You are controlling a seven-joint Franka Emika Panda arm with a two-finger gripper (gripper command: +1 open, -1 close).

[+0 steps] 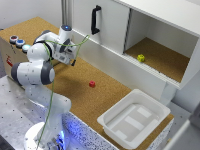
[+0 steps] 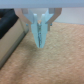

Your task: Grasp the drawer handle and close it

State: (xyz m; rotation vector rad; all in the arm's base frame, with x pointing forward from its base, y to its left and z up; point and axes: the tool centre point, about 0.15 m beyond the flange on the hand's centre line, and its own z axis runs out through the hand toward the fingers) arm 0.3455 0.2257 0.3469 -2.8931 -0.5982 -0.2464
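Note:
No small black horizontal bar handle on a wooden drawer front shows in either view. A white open box sits at the cork table's edge at the exterior view's lower right, with a light brown strip along its outer side; I cannot tell whether this is the drawer. My gripper hangs low over the cork surface at the exterior view's left, far from that box. In the wrist view the gripper has its pale blue fingers pressed together with nothing between them.
A white cabinet stands behind, its open door bearing a black vertical handle. A small yellow-green object lies inside the cabinet. A red cube lies on the cork table. A button box sits at the far left.

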